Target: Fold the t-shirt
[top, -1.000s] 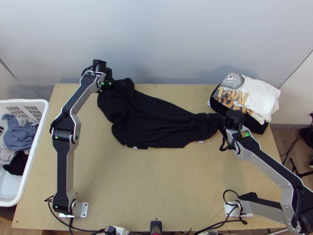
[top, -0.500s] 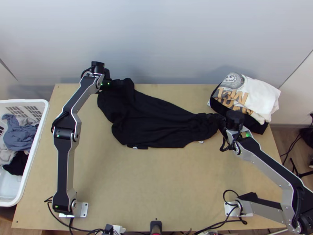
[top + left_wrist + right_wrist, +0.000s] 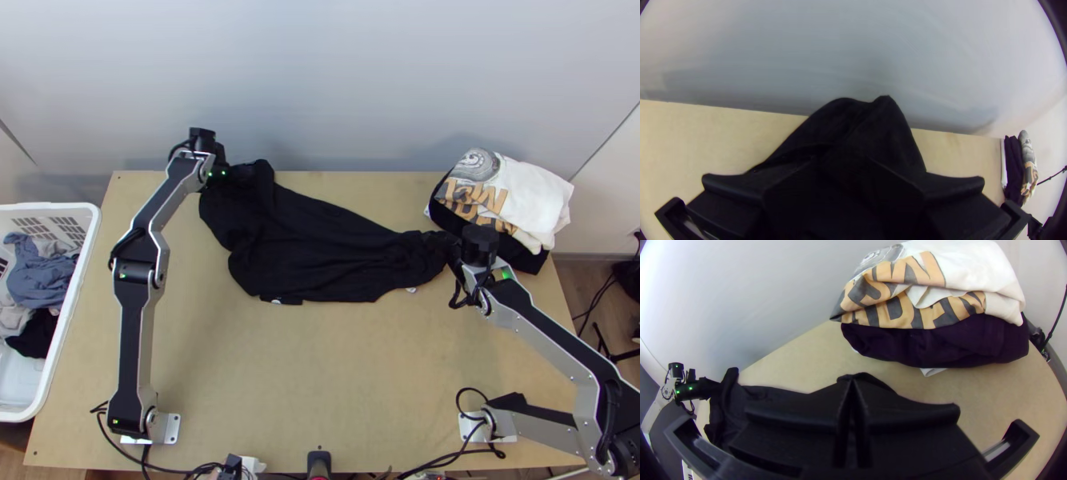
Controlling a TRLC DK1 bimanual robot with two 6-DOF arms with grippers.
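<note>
My left gripper [image 3: 240, 171] is at the black t-shirt's far left part. In the left wrist view this gripper [image 3: 841, 164] is open, with dark cloth between its fingers. My right gripper [image 3: 445, 245] is at the shirt's right end; in the right wrist view the gripper [image 3: 853, 386] is shut on the dark cloth, which bulges just past its tips. The black t-shirt [image 3: 312, 248] lies bunched and wrinkled across the table's far half, narrowing towards the right. A small white tag shows at its near edge.
Folded white and dark clothes [image 3: 520, 200] are stacked at the table's far right, close beyond my right gripper. A white basket [image 3: 76, 320] with clothes stands off the left side. Bare wood [image 3: 312, 376] stretches between the arms' bases.
The left arm's elbow has shifted a little to the right, and its wrist has come slightly nearer the table's front. Neither the right arm nor the shirt has visibly moved.
</note>
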